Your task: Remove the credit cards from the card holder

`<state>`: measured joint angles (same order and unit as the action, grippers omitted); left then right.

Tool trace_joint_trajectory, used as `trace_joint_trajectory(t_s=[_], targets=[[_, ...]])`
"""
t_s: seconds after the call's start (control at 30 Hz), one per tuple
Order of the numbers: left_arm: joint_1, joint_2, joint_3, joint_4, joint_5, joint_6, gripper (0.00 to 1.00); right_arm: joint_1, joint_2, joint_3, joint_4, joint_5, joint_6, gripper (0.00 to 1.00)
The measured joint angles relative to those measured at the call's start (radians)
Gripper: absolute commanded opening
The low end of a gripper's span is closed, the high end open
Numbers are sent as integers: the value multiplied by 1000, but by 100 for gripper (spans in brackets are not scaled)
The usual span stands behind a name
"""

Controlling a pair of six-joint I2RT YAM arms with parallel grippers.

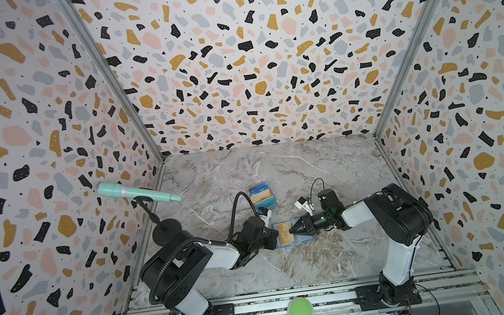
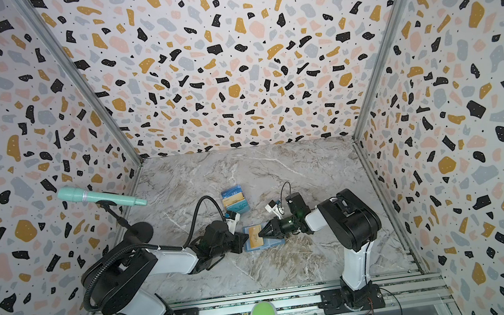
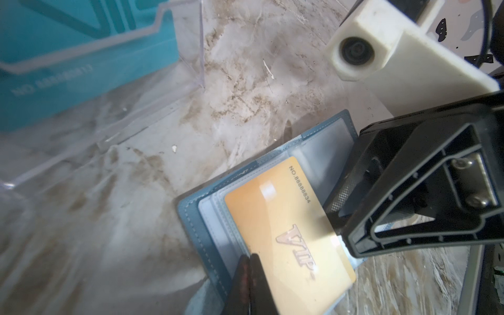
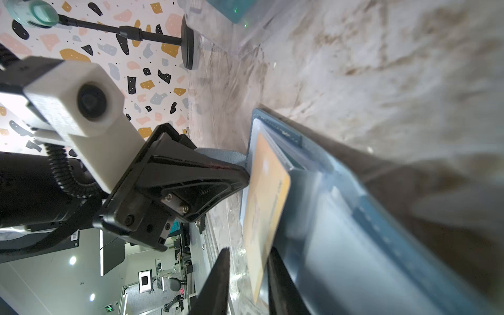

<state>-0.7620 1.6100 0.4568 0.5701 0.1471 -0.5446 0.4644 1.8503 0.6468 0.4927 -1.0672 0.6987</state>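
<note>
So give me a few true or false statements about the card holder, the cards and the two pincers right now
1. The card holder lies open on the marble table. True.
2. The card at the holder is teal. False: it is a gold VIP card.
3. The left pincer is shut at the holder's edge. True.
4. The right pincer hangs high above the table. False: its tips sit down at the gold card.
5. The clear acrylic stand is empty. False: it holds teal and gold cards.
</note>
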Motion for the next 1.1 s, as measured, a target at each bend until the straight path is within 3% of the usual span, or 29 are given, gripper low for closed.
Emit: trace_joint_trajectory(t_s=[0.67,1.1], targets=[[0,-9,-1,-14,-7,-2,6,-3,0,-5,21,19,20,4],[0,-10,-2,-14,-8,-2,6,-46,-31,-6,-40,23,-19,2]])
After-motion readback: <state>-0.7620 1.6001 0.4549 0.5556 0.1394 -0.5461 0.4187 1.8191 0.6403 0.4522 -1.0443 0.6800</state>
